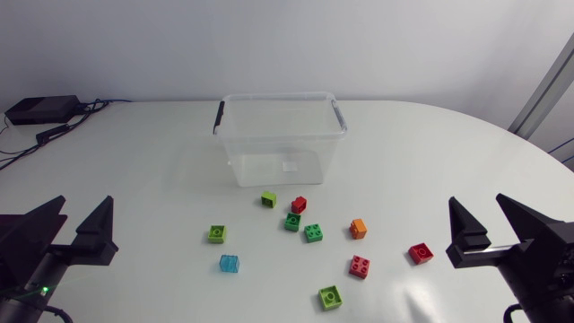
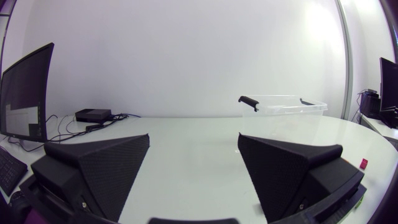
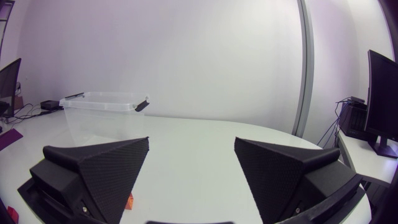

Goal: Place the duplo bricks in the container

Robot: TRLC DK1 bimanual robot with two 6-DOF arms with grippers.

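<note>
Short of the clear container [image 1: 269, 135], duplo bricks [image 1: 313, 232] lie between left gripper [image 1: 85, 211] and right gripper [image 1: 475, 205], both open and empty, a red brick [image 1: 421, 253] nearest the latter.

The left arm [image 1: 20, 292] is brought in at the lower left corner of the head view, and the left gripper [image 1: 88, 201] is pointed forward, away from the robot. Its two wedge-shaped fingers [image 2: 106, 168] are spread wide apart, so the jaws are set fully open. The right arm [image 1: 549, 287] is brought in at the lower right corner, and the right gripper [image 1: 475, 199] is set in a mirrored pose, also pointed forward. Its fingers [image 3: 102, 171] are likewise spread wide apart. The two grippers are positioned level with each other and well apart.
</note>
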